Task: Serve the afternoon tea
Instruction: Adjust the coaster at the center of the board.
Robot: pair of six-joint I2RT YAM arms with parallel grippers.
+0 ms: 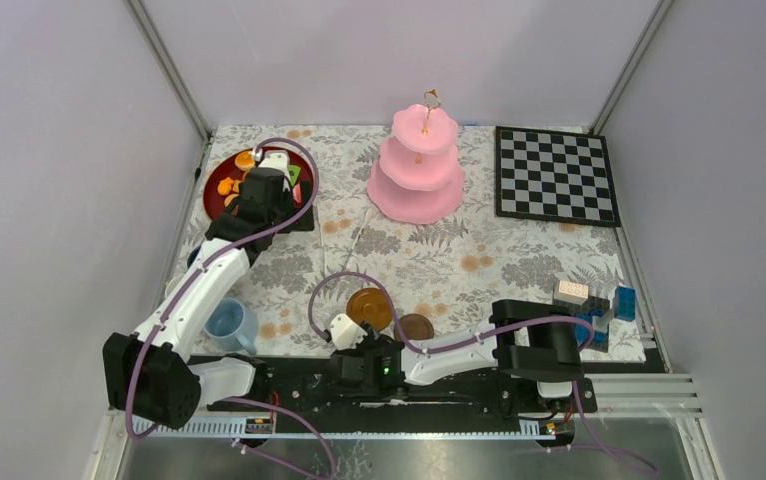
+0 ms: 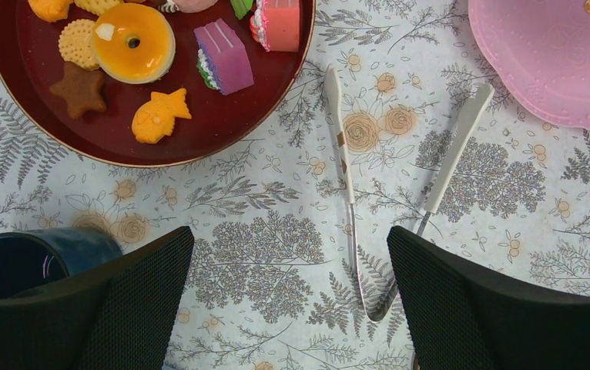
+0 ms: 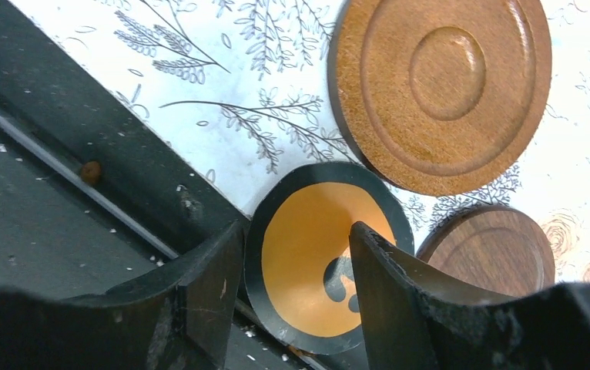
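Two saucers (image 3: 442,85) beside dark-rimmed orange coaster, right hand (image 3: 298,231) straddling it, grip unclear; left hand (image 2: 289,239) wide open

Pink tiered stand (image 1: 415,185) upright at back; pastries (image 2: 132,42) on red tray (image 2: 222,116); saucers (image 3: 442,85), apparently two, front.

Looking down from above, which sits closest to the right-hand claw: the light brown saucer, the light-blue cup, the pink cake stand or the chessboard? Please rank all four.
From the right gripper, in the overhead view:
1. light brown saucer, just beyond it.
2. light-blue cup, off to its left.
3. pink cake stand, far middle of the table.
4. chessboard, far right corner.
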